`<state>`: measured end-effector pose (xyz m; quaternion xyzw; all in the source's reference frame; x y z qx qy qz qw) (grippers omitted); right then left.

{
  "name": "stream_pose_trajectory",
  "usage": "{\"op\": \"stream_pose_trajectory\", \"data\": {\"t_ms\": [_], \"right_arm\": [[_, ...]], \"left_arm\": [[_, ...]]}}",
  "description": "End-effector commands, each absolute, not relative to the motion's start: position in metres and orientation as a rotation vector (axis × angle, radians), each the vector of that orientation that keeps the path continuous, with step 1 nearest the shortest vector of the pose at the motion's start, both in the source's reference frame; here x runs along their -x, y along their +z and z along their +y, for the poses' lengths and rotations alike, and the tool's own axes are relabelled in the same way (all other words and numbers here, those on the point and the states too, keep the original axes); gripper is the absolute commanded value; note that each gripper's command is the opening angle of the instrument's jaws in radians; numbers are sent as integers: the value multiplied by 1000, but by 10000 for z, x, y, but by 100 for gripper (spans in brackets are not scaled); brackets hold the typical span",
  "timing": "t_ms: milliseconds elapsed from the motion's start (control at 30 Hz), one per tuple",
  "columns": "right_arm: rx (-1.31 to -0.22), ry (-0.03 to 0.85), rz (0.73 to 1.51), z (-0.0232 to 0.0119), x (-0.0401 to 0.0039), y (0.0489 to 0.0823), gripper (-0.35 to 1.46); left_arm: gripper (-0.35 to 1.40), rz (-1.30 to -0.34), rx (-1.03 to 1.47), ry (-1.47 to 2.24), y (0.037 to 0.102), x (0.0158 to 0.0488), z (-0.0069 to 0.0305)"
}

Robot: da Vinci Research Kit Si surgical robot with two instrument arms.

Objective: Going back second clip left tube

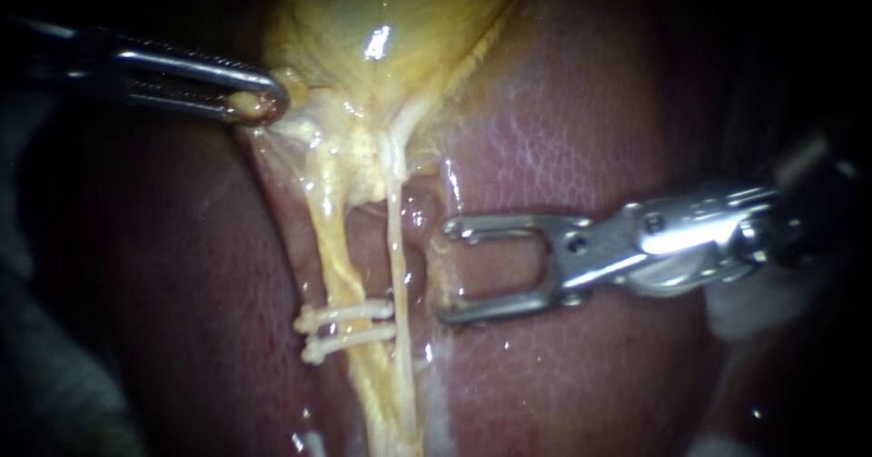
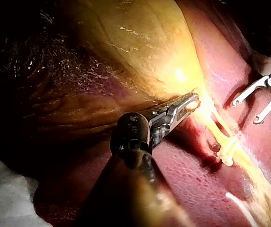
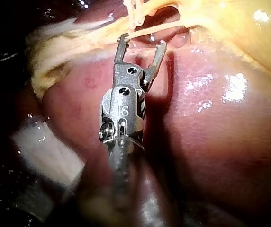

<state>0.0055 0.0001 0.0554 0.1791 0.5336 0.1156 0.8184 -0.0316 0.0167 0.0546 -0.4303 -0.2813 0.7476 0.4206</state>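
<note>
Left instrument (image 1: 262, 101) grips gallbladder (image 1: 381, 21); right instrument (image 1: 447, 273) gapes beside clips (image 1: 354, 312)

we find only one text, label, brand, number or sign that we can read with any certainty. the one marking we see is a small stamped mark on the metal body of the right instrument (image 3: 142, 46), just behind the hinge of its jaws in the right wrist view. it reads "IS".
</note>
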Motion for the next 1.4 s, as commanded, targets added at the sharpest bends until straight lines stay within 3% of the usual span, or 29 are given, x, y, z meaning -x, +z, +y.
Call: {"op": "stream_pose_trajectory", "data": {"t_ms": [33,233,533,967,1400], "right_arm": [[-369,230,1122,3,-47,548,50],[-331,163,1063,13,-26,534,50],[-327,153,1065,16,-21,530,50],[-331,155,1066,25,-18,521,50],[-333,155,1067,26,-16,517,50]], "left_arm": [[-35,-706,1079,1873,546,315,167],[-35,-706,1079,1874,546,315,167],[-35,-701,1079,1874,552,319,167],[-35,-687,1088,1890,611,349,160],[-35,-687,1085,1892,613,353,160]]}}
